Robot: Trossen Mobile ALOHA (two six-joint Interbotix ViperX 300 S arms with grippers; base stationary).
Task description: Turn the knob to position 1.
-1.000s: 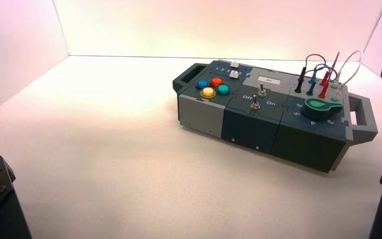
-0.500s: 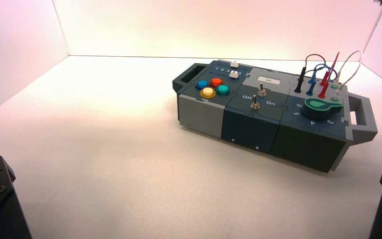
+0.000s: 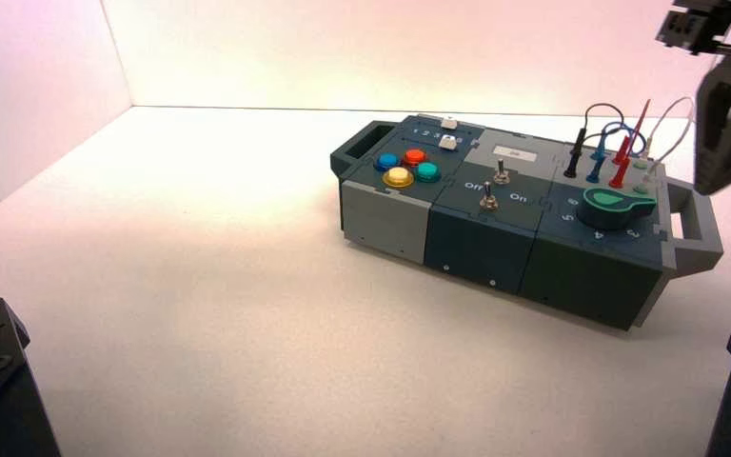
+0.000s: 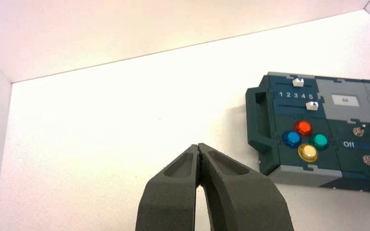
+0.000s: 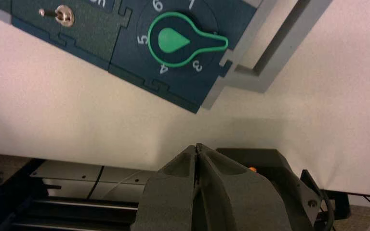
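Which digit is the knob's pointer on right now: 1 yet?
Not on 1. In the right wrist view the knob points between 1 and 3, where 2 would sit, hidden under its tip.

knob (image 3: pixel 612 206): open above | wire plugs (image 3: pixel 609 160) crowd behind

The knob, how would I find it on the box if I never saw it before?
Find the long dark box and go to its right end, beside the grey handle, just in front of the plugged-in wires. The knob is a round dark-green dial with a mint teardrop pointer, ringed by white digits, unlike the coloured buttons at the other end.
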